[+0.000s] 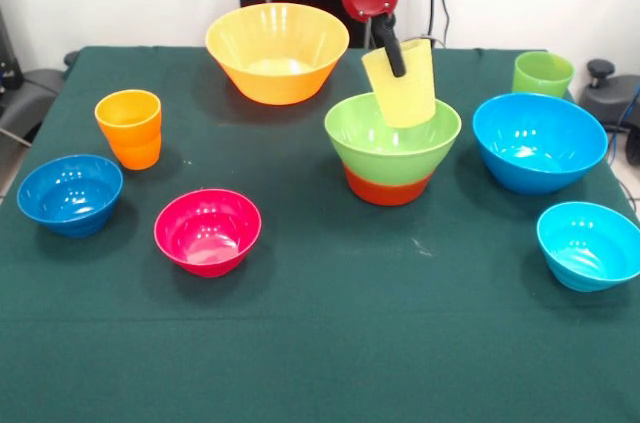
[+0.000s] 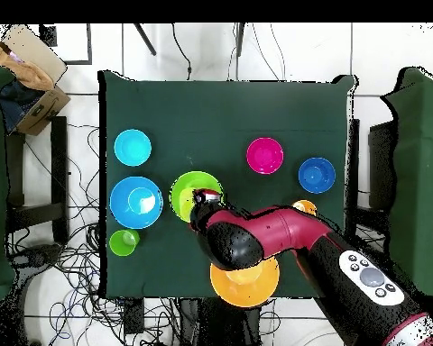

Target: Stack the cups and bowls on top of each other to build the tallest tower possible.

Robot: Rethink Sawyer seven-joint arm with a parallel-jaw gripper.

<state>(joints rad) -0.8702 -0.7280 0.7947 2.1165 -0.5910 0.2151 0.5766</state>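
Observation:
My gripper (image 1: 395,61) is shut on the rim of the pale yellow cup (image 1: 408,95). It holds the cup tilted, with the base at the mouth of the light green bowl (image 1: 392,143). That bowl sits nested on the orange-red bowl (image 1: 388,188) as a low tower. In the overhead view the arm covers part of the cup, and the gripper (image 2: 205,196) is over the green bowl (image 2: 186,191). The orange cup (image 1: 129,128) stands at the left and the light green cup (image 1: 543,74) at the far right.
The big yellow-orange bowl (image 1: 277,51) stands behind the tower and the big blue bowl (image 1: 539,141) right of it. The small cyan bowl (image 1: 588,245) is at the near right, the magenta bowl (image 1: 208,231) at the near left, and the small dark blue bowl (image 1: 70,193) at the left edge.

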